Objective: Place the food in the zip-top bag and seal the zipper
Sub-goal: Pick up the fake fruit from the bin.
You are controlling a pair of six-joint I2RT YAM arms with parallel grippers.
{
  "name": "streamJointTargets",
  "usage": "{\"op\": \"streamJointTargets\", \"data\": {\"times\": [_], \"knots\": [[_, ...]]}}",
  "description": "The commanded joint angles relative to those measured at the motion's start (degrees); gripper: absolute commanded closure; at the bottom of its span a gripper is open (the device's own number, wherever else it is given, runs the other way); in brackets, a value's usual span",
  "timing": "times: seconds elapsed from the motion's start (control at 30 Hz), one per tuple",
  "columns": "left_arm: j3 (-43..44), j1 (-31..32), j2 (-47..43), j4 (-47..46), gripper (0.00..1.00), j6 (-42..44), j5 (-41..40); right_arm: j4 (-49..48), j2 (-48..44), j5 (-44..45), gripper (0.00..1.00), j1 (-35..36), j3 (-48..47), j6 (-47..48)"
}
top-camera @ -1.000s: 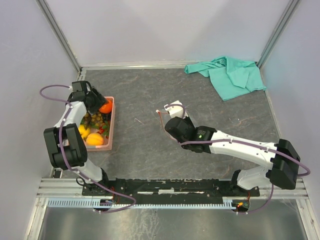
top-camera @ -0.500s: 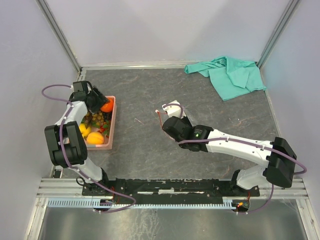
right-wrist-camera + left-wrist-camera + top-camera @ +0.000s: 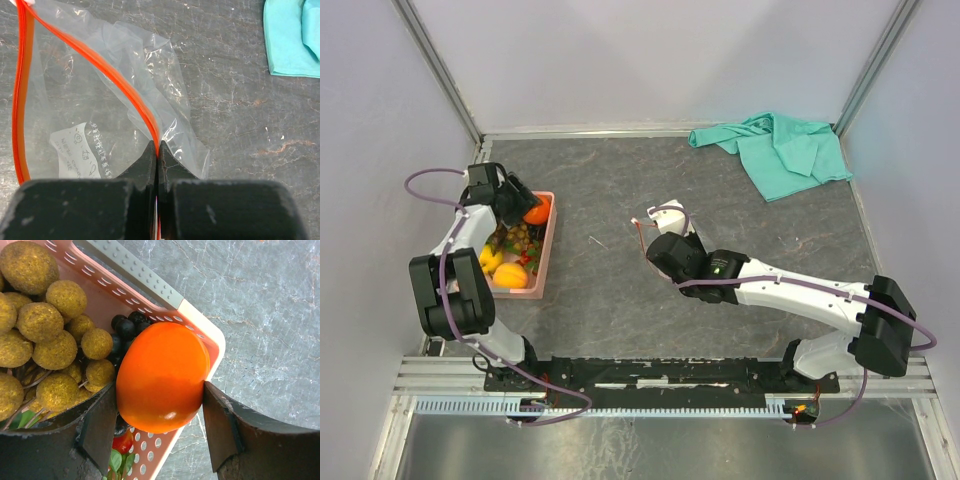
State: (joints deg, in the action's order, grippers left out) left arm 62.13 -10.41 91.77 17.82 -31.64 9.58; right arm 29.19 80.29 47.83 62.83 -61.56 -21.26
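1. As I look through the left wrist camera, the left gripper (image 3: 160,410) is clenched on the orange (image 3: 162,375), with one finger pressed against each side of the fruit.
2. The orange sits over the corner of the pink slotted basket (image 3: 200,320). I cannot tell whether it is clear of the fruit beneath.
3. Just beside it in the basket lie the brown berries (image 3: 40,320), and the dark grapes (image 3: 127,327) are tucked against the orange's inner side.
4. From overhead, the lemon (image 3: 488,260) and the yellow-orange fruit (image 3: 510,279) fill the basket's near end, at the left of the table (image 3: 620,180).
5. The right gripper (image 3: 158,155) is pinched tight on the zipper (image 3: 100,65), gripping one orange-red strip where it runs down into the fingers.
6. The zip-top bag (image 3: 90,115) spreads ahead of those fingers with its two strips parted, so the mouth gapes. It is mid-table, well apart from the basket.
7. The teal cloth (image 3: 780,150) lies crumpled at the far right corner.
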Motion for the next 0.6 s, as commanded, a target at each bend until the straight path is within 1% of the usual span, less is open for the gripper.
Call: {"op": "streamJointTargets", "data": {"times": [0.0,0.23,0.4,0.57], "knots": [[-0.18,0.37,-4.0,-0.31,0.77,1.2,0.26,-0.27,-1.92,0.51,0.98,-0.24,-1.68,-1.29],[1.58,0.39,-7.37,2.17,0.87,1.99,-0.36,-0.36,-1.96,0.33,0.98,-0.33,-2.13,-1.25],[1.91,0.83,-11.8,4.57,0.91,2.38,0.87,-0.8,-1.64,1.84,0.98,-0.29,-2.44,-1.11],[0.8,3.87,-17.71,8.02,0.94,1.66,2.83,-2.51,-1.84,3.49,0.98,-0.23,-2.1,-1.32]]}}
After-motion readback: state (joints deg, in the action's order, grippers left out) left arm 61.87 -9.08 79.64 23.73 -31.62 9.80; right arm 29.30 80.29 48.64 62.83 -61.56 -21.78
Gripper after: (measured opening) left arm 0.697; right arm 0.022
